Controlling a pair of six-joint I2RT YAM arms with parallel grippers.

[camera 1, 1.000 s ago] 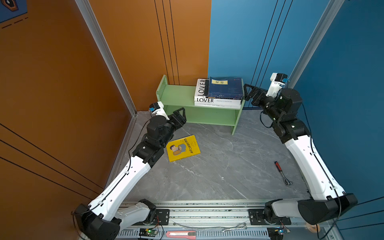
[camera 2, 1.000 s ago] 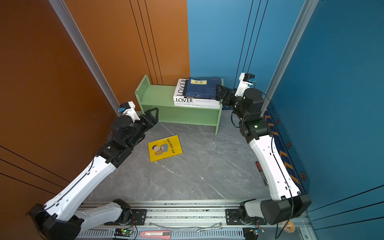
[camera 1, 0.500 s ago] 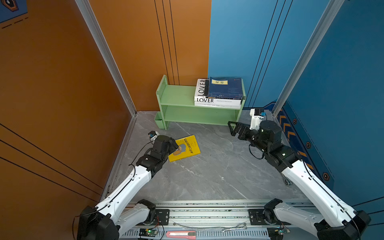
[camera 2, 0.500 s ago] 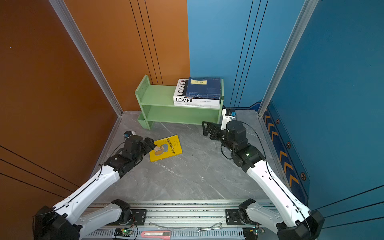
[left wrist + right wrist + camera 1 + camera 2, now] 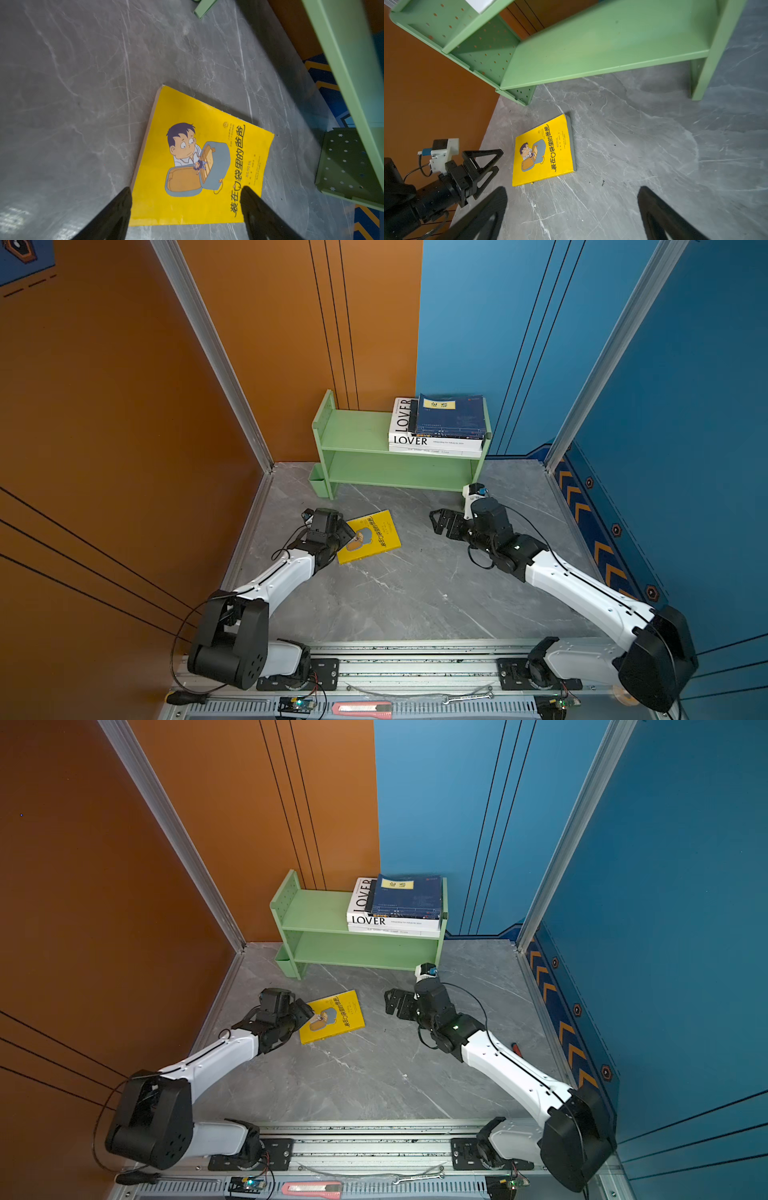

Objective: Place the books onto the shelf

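A yellow cartoon-cover book lies flat on the grey floor in front of the pale green shelf. On the shelf's top tier, at its right end, lies a stack of books: a white "LOVER" book with a navy yellow-labelled book on top. My left gripper is open, low at the yellow book's left edge, its fingers straddling that end. My right gripper is open over bare floor, to the right of the yellow book.
A small green cup hangs on the shelf's left side. A red-handled ratchet wrench lies by the right wall. A red utility knife, a wrench and a black screwdriver lie on the front rail. Orange and blue walls close in the floor.
The right arm has come down from the shelf's top tier to low over the floor. The left arm has dropped from beside the shelf to the yellow book's edge, its jaws opening slightly.
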